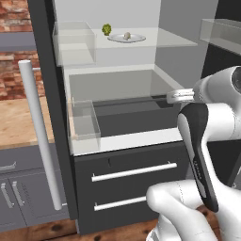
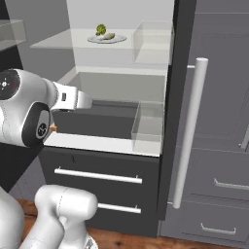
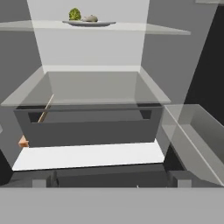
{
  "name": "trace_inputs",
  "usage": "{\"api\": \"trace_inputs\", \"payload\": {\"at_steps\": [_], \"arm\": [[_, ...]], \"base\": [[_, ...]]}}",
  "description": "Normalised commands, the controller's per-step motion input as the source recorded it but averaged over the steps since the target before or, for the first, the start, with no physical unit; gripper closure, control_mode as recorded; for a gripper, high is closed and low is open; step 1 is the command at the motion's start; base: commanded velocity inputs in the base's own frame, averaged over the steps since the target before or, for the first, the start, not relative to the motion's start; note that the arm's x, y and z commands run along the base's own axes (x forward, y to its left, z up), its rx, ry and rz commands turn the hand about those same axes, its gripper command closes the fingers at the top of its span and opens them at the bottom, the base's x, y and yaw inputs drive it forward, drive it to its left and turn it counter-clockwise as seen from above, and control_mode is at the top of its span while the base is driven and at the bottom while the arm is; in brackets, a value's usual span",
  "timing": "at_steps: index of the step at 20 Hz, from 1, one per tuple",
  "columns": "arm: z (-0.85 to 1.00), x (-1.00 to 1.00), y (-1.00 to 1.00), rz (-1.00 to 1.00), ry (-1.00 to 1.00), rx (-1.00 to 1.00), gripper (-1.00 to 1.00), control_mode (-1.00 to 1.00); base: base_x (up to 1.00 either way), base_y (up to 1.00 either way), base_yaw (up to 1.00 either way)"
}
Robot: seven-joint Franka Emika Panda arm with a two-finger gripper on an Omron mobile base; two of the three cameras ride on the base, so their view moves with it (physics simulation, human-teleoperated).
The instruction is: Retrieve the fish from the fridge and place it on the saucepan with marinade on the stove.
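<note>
1. While the fridge stands open across the middle of the left base view, the upper shelf holds the fish. A careless reach could end on the wrong item.
2. Its dark bin sits centre frame in the hand view under a clear shelf. Going in too high would knock that shelf's front edge.
3. The clear door bin juts in at the lower right of the hand view, where a wide swing could clip it.
4. The plate at the upper left of the hand view carries a beige lump, with a green item behind the plate. The lump is the target.
5. The gripper faces the bin with fingers spread wide and nothing between them.
</note>
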Motion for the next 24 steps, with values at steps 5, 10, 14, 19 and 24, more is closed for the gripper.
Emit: {"api": "trace_inputs", "payload": {"at_steps": [5,10,14,19,24], "arm": [[0.0,0.0,0.0,0.0,0.0,0.0,-1.0,-1.0],[0.0,0.0,0.0,0.0,0.0,0.0,-1.0,1.0],[0.0,0.0,0.0,0.0,0.0,0.0,-1.0,1.0],[0.0,0.0,0.0,0.0,0.0,0.0,-1.0,1.0],[0.0,0.0,0.0,0.0,0.0,0.0,-1.0,1.0]], "base": [[0.0,0.0,0.0],[0.27,-0.16,0.01],[0.59,0.19,-0.04],[0.9,0.41,-0.05],[0.65,0.57,0.0]]}}
